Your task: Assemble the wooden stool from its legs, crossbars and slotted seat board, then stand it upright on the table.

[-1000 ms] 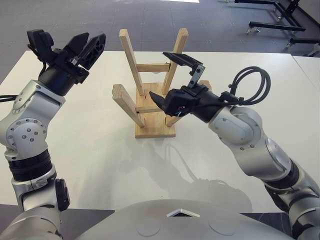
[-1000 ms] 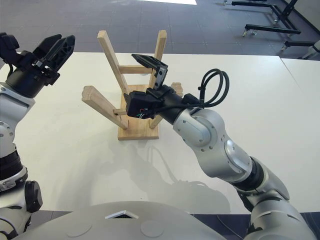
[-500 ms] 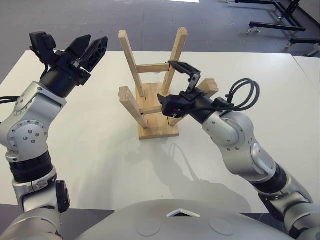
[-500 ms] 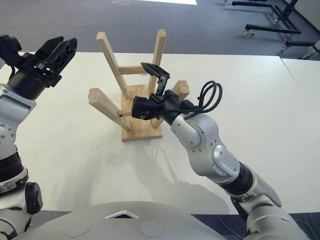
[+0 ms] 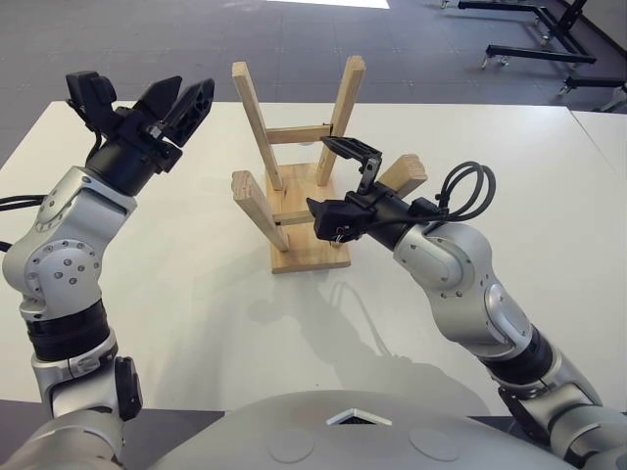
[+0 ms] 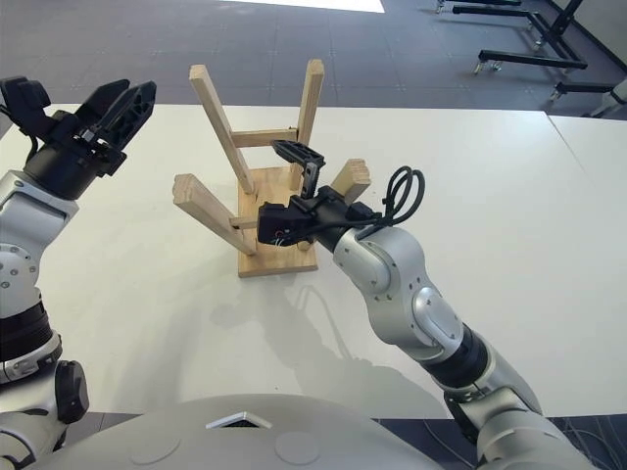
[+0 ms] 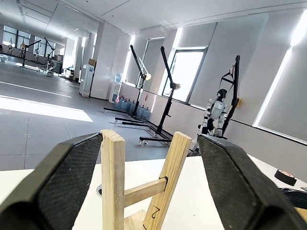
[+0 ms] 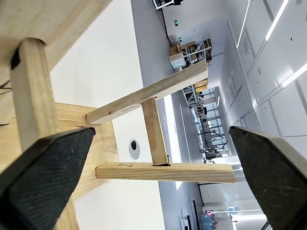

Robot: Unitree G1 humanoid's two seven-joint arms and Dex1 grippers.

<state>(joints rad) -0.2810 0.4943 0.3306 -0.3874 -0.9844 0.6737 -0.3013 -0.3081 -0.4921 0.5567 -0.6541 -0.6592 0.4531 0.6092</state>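
1. The wooden stool (image 5: 292,196) stands upside down at the centre of the frame, its slotted seat board (image 5: 309,257) flat on the white table (image 5: 176,294), legs (image 5: 252,117) pointing up.
2. The right gripper (image 5: 321,176) sits among the legs, fingers spread wide, grasping nothing.
3. The left gripper (image 5: 189,90) hangs at upper left, apart from the stool, fingers released.

White surface (image 5: 196,294), with round cable hole (image 8: 134,149). Second white table (image 5: 607,122) just beside it, at right edge. Grey floor (image 5: 147,39) beyond. Black wheeled frames (image 5: 544,51) on floor, far right. Black tape roll (image 7: 284,176) on surface. Tall black stands (image 7: 165,96) near large windows (image 7: 189,72). Water bottles (image 7: 120,98) along wall.
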